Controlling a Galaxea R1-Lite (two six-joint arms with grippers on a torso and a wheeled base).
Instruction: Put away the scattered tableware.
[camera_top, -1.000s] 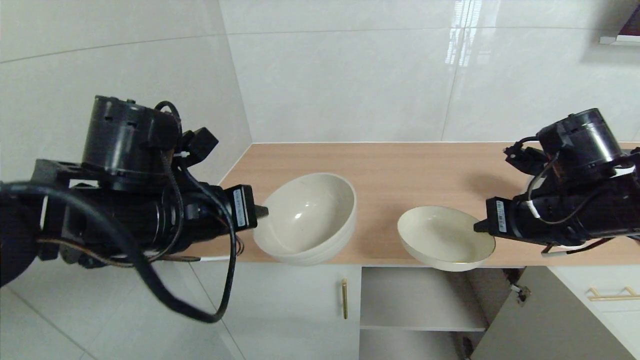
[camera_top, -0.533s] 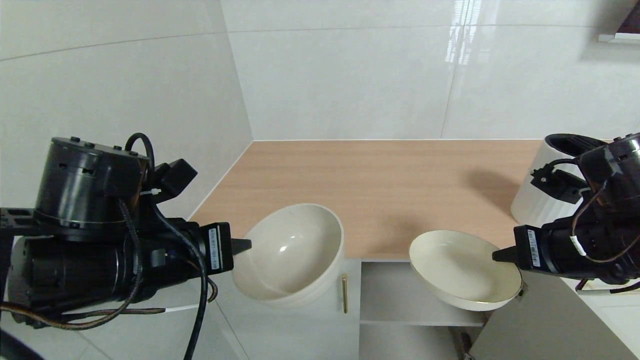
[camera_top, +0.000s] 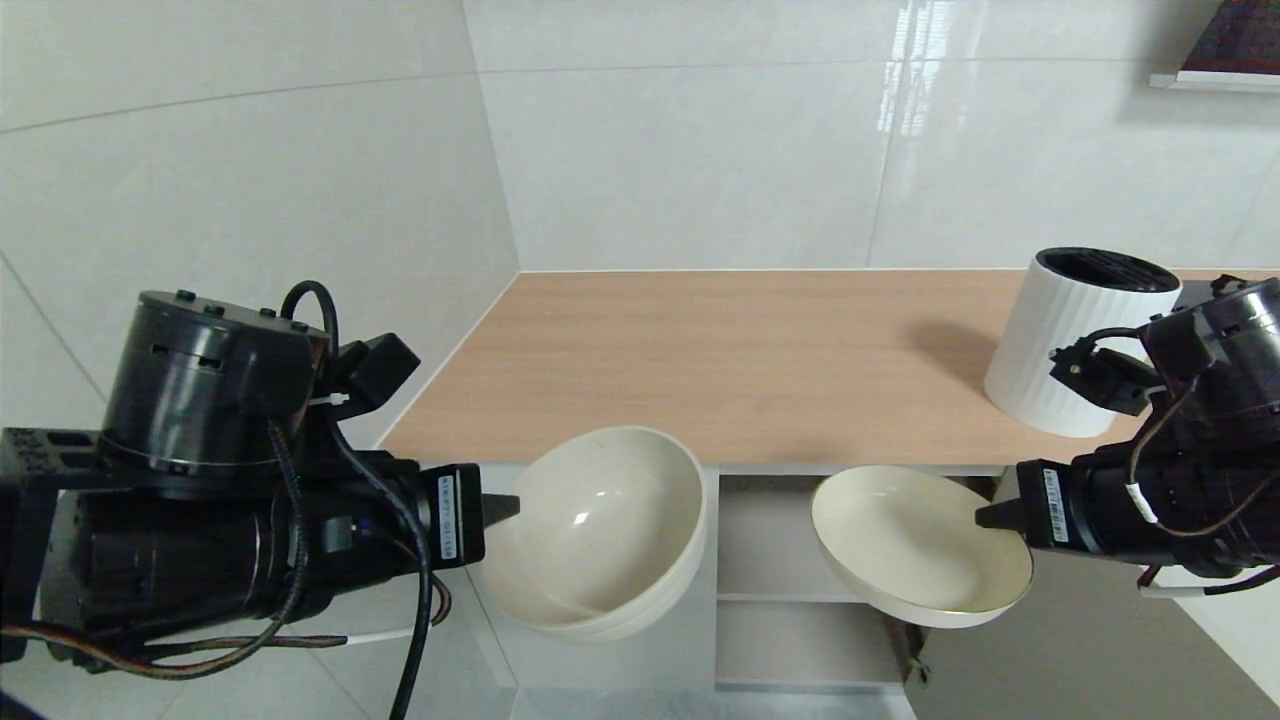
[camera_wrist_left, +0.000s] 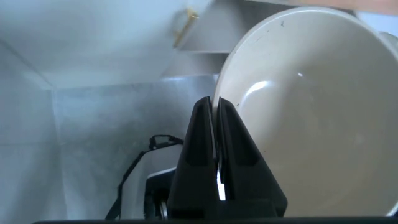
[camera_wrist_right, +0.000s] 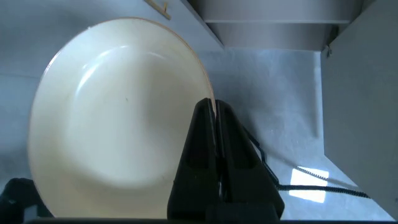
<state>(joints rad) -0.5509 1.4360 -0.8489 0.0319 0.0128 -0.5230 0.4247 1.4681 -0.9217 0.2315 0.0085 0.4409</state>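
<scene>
Both arms have come down from over the countertop (camera_top: 720, 360) to the front of the open cabinet (camera_top: 765, 535), the left gripper (camera_top: 505, 507) pinching the bowl (camera_top: 600, 530) by its rim, the right gripper (camera_top: 985, 515) likewise clamping the plate (camera_top: 915, 545), each dish jutting beyond its fingertips, so shelving likely comes next.

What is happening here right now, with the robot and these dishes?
The robot holds one dish in each arm. The left gripper is shut on the rim of a deep bowl, the right gripper on the rim of a shallow plate. Both hang in the air before the open cabinet under the wooden counter, not yet on a shelf. A white ribbed container stands on the counter.
</scene>
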